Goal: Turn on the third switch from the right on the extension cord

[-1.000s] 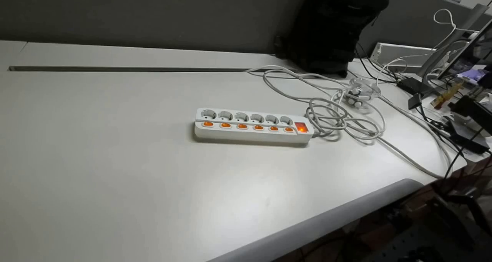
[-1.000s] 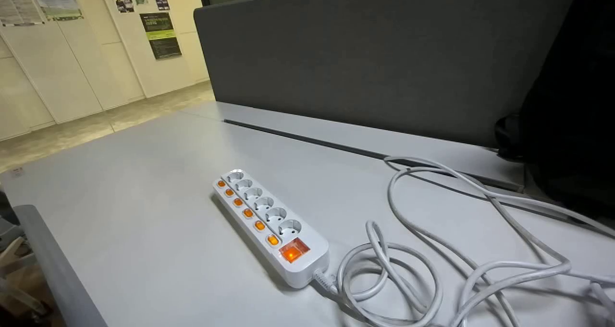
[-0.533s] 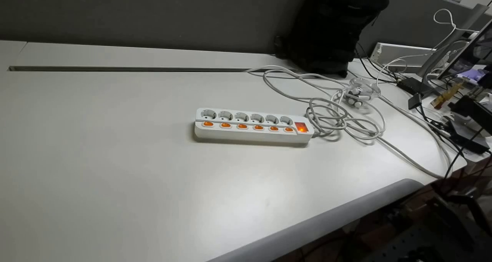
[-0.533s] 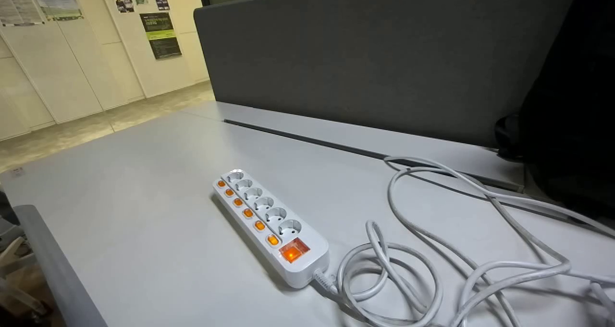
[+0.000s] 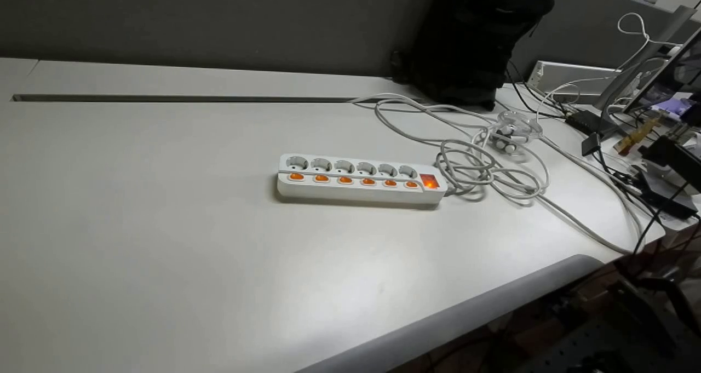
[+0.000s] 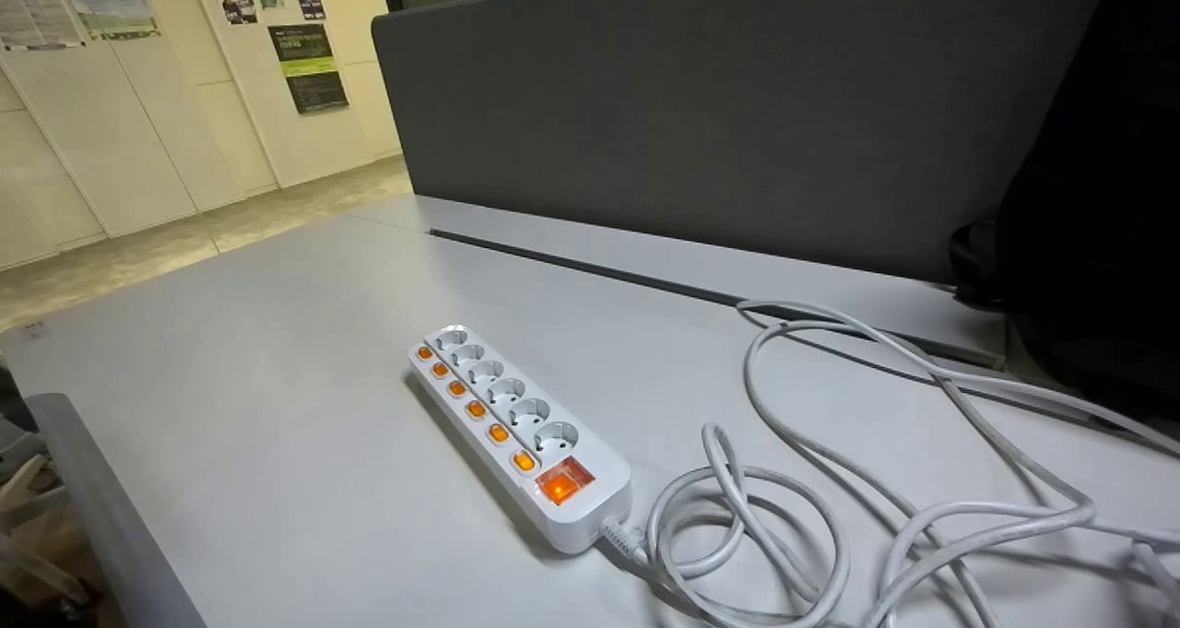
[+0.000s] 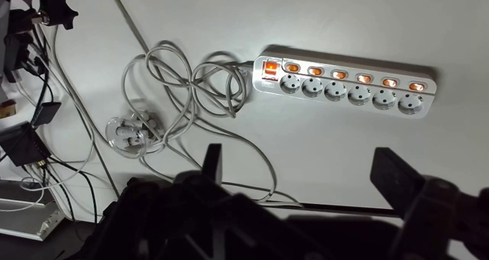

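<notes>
Your gripper [image 7: 300, 161]: two fingers [image 7: 395, 180] — spread
Extension cord [image 7: 347, 85]: one
Orange switches [image 7: 339, 75]: six
Sockets [image 7: 335, 91]: six
Large switch [image 7: 271, 69]: one — lit

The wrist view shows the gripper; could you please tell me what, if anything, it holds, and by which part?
Nothing is held: the gripper stands open, and the six-socket power strip lies apart from it on the desk.

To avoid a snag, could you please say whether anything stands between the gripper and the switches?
Nothing visible does: the wrist view shows the switches uncovered beyond the open gripper, the cord looped beside the strip.
</notes>
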